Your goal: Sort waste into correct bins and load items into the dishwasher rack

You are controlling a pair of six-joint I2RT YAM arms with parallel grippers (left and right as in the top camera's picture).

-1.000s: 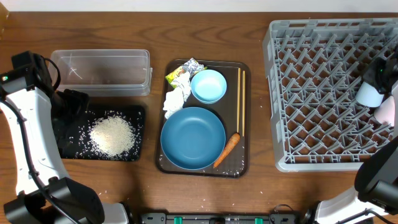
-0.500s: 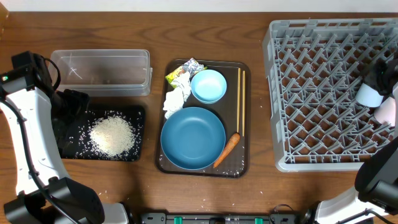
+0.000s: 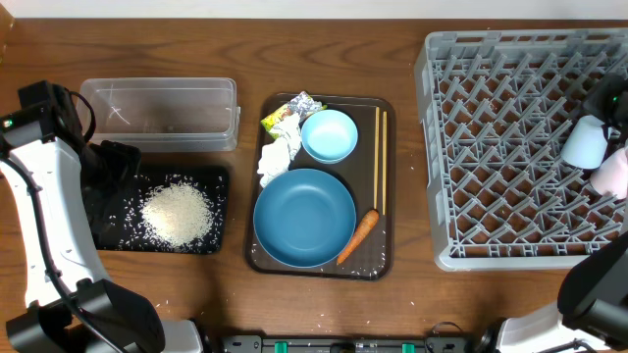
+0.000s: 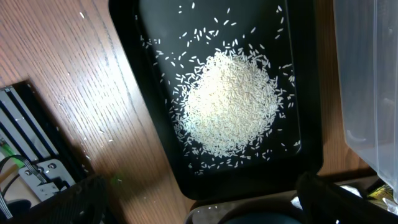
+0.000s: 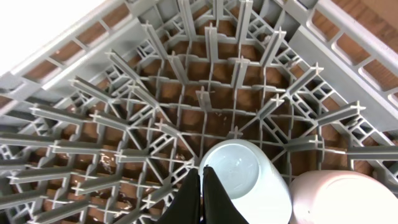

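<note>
The rice heap (image 3: 177,213) lies in the black tray (image 3: 218,178); it also shows in the left wrist view (image 4: 230,102). My left gripper (image 3: 110,160) hangs open and empty over that tray's left end (image 4: 205,199). The clear tub (image 3: 159,113) stands behind it. On the brown tray (image 3: 385,257) are the dark blue plate (image 3: 304,217), light blue bowl (image 3: 329,134), chopsticks (image 3: 380,160), carrot (image 3: 357,235), tissue (image 3: 278,157) and wrapper (image 3: 291,109). In the grey rack (image 3: 432,147) a light blue cup (image 3: 586,144) and a pale pink cup (image 3: 614,171) rest upside down. My right gripper (image 5: 200,171) is shut, its tips against the light blue cup (image 5: 249,180).
The rack's upright pegs (image 5: 205,96) surround my right gripper. The pale pink cup (image 5: 339,199) sits close beside the light blue one. Loose rice grains (image 4: 87,68) lie scattered on the wooden table by the black tray. The clear tub's wall (image 4: 370,81) borders the tray.
My right arm has drawn slightly up and to the right, and the two cups have stayed in place. The left arm has not moved.
</note>
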